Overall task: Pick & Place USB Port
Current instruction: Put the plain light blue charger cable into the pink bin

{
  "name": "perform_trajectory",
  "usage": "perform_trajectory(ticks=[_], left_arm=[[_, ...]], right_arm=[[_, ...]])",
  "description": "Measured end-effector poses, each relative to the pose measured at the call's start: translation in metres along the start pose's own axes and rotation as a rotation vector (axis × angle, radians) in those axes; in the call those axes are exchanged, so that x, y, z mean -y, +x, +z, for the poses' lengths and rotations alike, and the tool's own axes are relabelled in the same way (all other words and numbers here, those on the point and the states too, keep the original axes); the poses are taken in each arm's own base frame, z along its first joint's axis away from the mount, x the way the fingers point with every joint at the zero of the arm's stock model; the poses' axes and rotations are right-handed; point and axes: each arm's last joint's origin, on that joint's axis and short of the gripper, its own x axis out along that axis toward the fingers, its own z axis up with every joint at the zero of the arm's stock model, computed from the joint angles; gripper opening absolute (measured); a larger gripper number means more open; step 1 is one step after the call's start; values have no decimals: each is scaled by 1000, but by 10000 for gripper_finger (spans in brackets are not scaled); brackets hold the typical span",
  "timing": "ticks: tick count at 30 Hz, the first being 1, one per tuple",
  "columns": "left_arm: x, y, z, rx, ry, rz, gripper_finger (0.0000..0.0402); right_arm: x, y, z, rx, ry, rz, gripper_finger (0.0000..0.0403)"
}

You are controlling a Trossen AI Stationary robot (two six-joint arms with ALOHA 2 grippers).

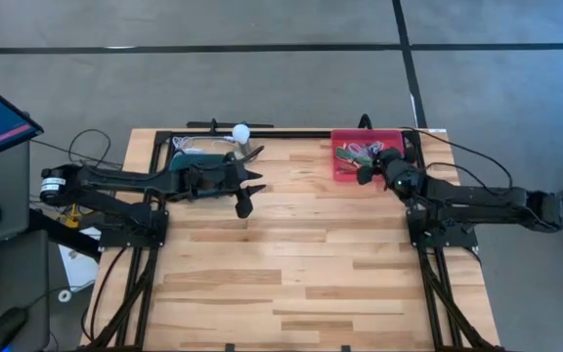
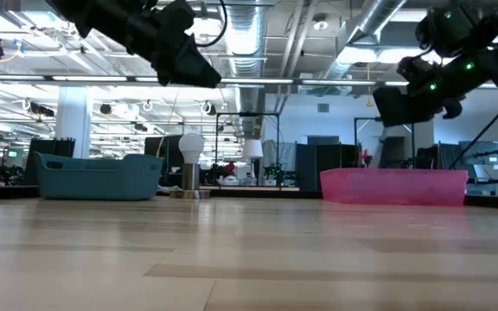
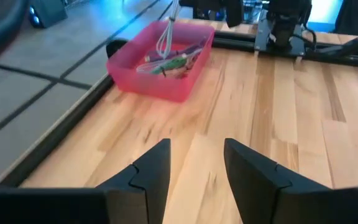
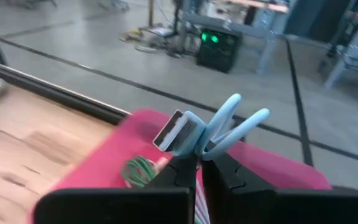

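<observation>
Fingers of the right gripper [image 4: 199,163] pinch a light-blue USB cable [image 4: 213,127] above the pink bin [image 1: 356,156]. Left gripper [image 3: 196,167] hangs parted over the table [image 1: 291,264], beside the teal bin [image 2: 98,177].

Table [image 1: 301,274]: bin [image 1: 184,159] at far left, lamp [image 1: 241,132] just beside it; tray [image 1: 342,171] at far right, holding cables [image 3: 169,61].

Two dark jointed arms, black cables trailing, blunt black pincer fingers [image 3: 253,180].
</observation>
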Motion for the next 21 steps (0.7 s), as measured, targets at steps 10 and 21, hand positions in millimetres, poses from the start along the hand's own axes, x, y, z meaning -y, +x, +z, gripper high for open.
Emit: perform_trajectory(ticks=[10, 21], left_arm=[[0, 1, -8, -18, -29, 1, 149], [0, 1, -7, -10, -34, 1, 149]], right_arm=[[12, 8, -13, -128, 20, -55, 0], [14, 9, -14, -141, 22, -70, 65]])
